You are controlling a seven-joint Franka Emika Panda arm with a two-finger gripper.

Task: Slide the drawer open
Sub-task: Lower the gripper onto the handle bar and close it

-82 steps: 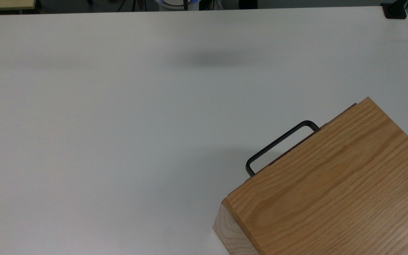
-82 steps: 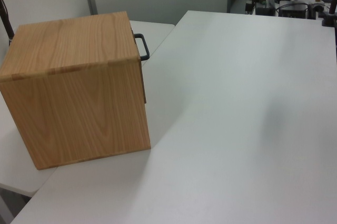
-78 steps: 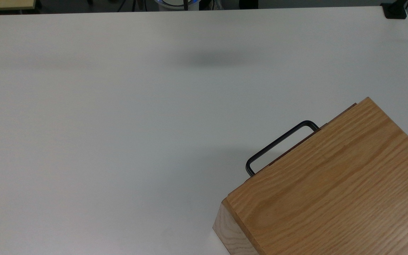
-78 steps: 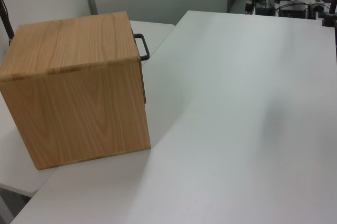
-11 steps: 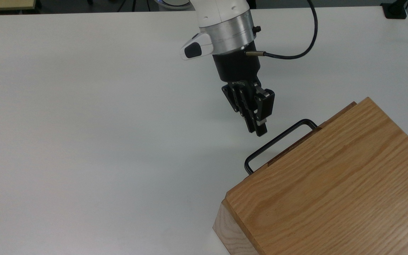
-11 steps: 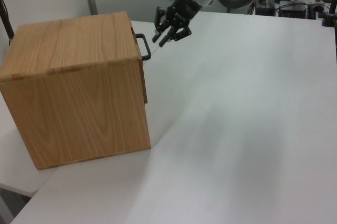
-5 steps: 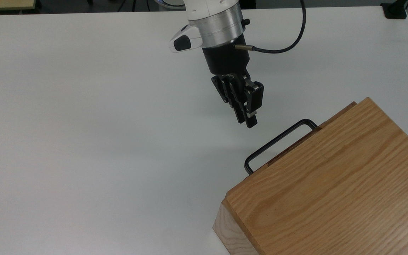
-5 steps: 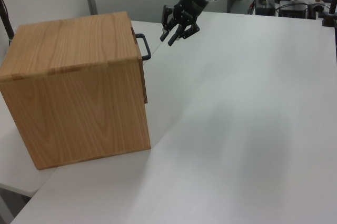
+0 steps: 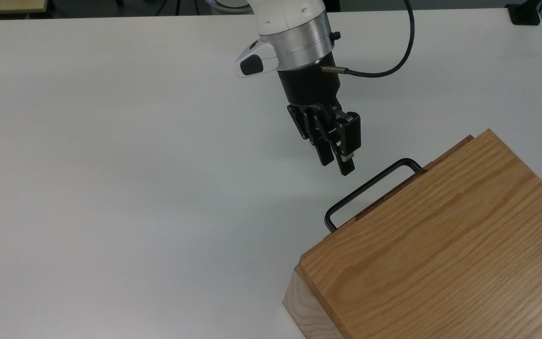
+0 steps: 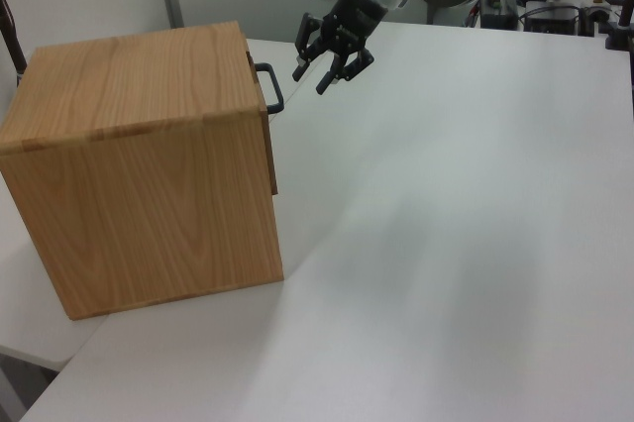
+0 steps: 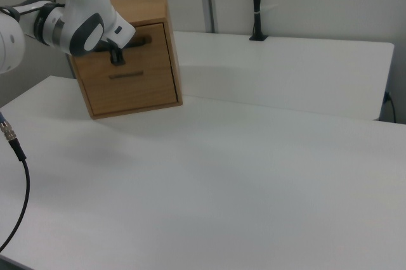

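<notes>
Gripper [image 9: 336, 168] open, poised near drawer handle [image 9: 367, 189], not touching.

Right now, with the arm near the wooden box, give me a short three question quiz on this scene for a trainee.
1. True or false: the gripper is clamped on the handle.
2. In the top view, the wooden box sits in which corner of the table? A lower right, B upper left, C upper right.
3. Fill in: the drawer carrying the handle sits in the ____ part of the box front.

Key:
1. False. The fingers are apart and the gripper hangs short of the handle, not touching it.
2. A.
3. Upper, as the right view shows.
</notes>
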